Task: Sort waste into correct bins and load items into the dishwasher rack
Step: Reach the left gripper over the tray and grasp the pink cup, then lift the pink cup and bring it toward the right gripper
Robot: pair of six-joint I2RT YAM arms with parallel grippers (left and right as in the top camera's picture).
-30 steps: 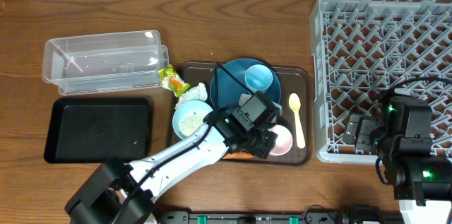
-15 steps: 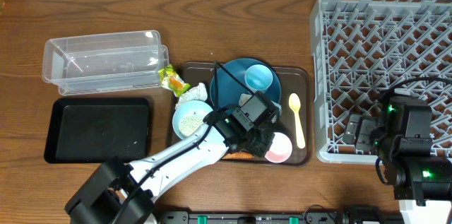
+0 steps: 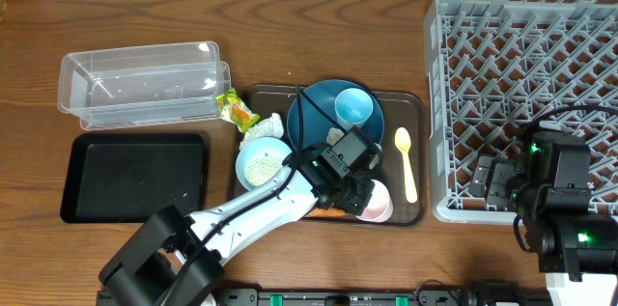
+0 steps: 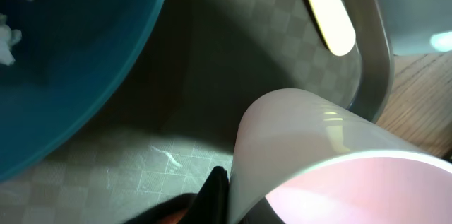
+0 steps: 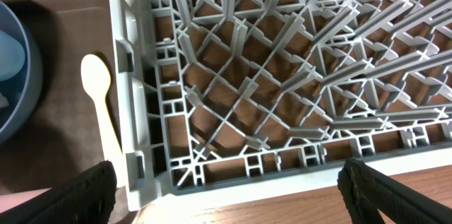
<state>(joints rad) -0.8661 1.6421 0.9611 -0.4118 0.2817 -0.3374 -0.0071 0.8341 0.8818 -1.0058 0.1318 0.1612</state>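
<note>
My left gripper [image 3: 361,197] is shut on the rim of the small pink cup [image 3: 378,207] at the front right of the brown serving tray [image 3: 417,105]. In the left wrist view one finger [image 4: 215,194] presses the cup's wall [image 4: 311,146]. The dark-blue plate [image 3: 319,118] carries the light-blue cup [image 3: 353,106]. The white bowl [image 3: 261,159] holds rice-like grains. The pale-yellow spoon [image 3: 407,161] lies at the tray's right. White tissue [image 3: 266,128] and the snack wrapper [image 3: 235,108] lie at the left. My right gripper [image 3: 488,182] is open and empty at the grey rack's [image 3: 526,55] front left corner.
The clear tub [image 3: 145,84] stands at the back left, and the black tray [image 3: 135,176] lies in front of it. An orange bit [image 3: 323,212] shows under my left arm. The right wrist view shows the rack's wall [image 5: 282,75] and the spoon [image 5: 99,90].
The pink cup has shifted a little toward the tray's front edge along with my left gripper. The right arm has not moved.
</note>
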